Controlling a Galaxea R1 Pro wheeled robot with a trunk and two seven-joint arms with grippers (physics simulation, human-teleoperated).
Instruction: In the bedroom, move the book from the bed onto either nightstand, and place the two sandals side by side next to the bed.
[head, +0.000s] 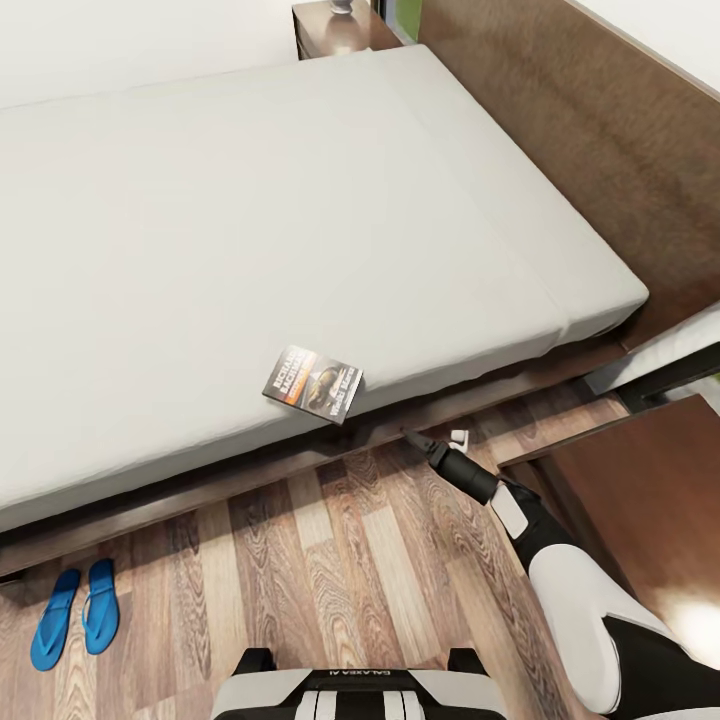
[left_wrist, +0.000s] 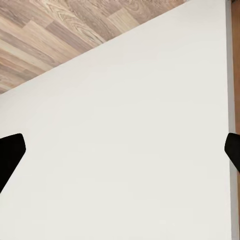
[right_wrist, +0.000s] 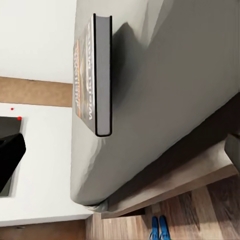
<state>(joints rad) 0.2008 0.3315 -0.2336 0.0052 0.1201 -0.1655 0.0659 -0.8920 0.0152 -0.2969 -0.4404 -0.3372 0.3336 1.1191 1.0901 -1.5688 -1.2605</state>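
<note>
Two blue sandals (head: 75, 612) lie side by side on the wood-plank floor (head: 350, 560) at about 8 o'clock in the head view, just off the dark wooden frame of the bed (head: 620, 130). The book (head: 313, 383) rests flat on the light-grey mattress (head: 250, 220) at its near edge, close to 6 o'clock of the mattress, one corner reaching the rim. The right gripper (head: 432, 441) hangs low over the floor at roughly 4 o'clock from the book, near it but apart, fingers (head: 418, 440) released and holding nothing. In the right wrist view the book (right_wrist: 95, 75) shows edge-on against the mattress side, with the sandals (right_wrist: 159, 227) small beyond. The left gripper (left_wrist: 120, 150) in its wrist view is spread wide over a white surface (left_wrist: 130, 130). One nightstand (head: 335, 30) stands at 12 o'clock, another dark cabinet (head: 640, 500) at 4 o'clock.
</note>
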